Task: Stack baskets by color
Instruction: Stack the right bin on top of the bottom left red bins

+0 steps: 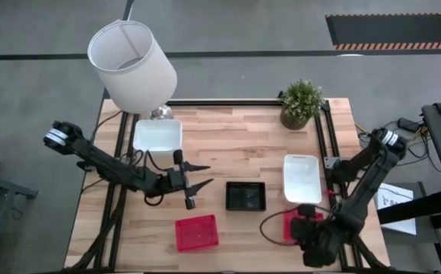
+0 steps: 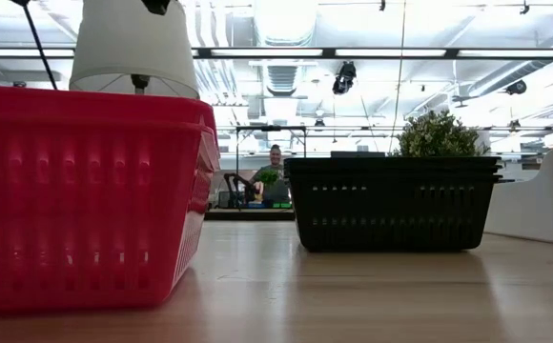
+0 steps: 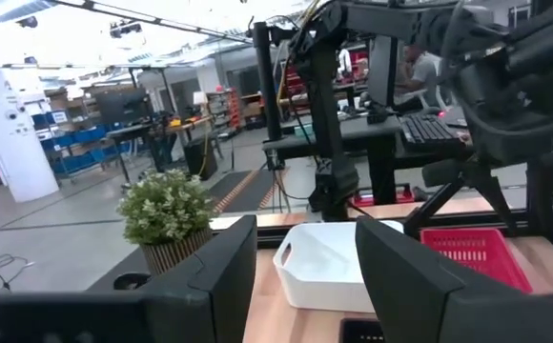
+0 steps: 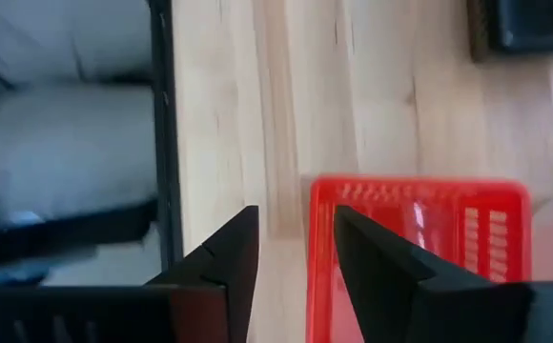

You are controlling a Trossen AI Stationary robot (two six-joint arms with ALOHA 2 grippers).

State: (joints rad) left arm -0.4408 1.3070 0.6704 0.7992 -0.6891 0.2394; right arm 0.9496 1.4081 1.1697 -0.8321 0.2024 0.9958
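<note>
The right gripper (image 4: 296, 250) hovers over the near-right red basket (image 4: 418, 250), jaws parted astride its wall, holding nothing; best to sink squarely before pinching. The left gripper (image 1: 198, 175) waits open mid-desk, left of the black basket (image 1: 245, 196)

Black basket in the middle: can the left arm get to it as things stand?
Probably yes. The left gripper hangs open just beside the black basket, bare tabletop between them; the red basket sits nearer the front edge, off that line.
</note>
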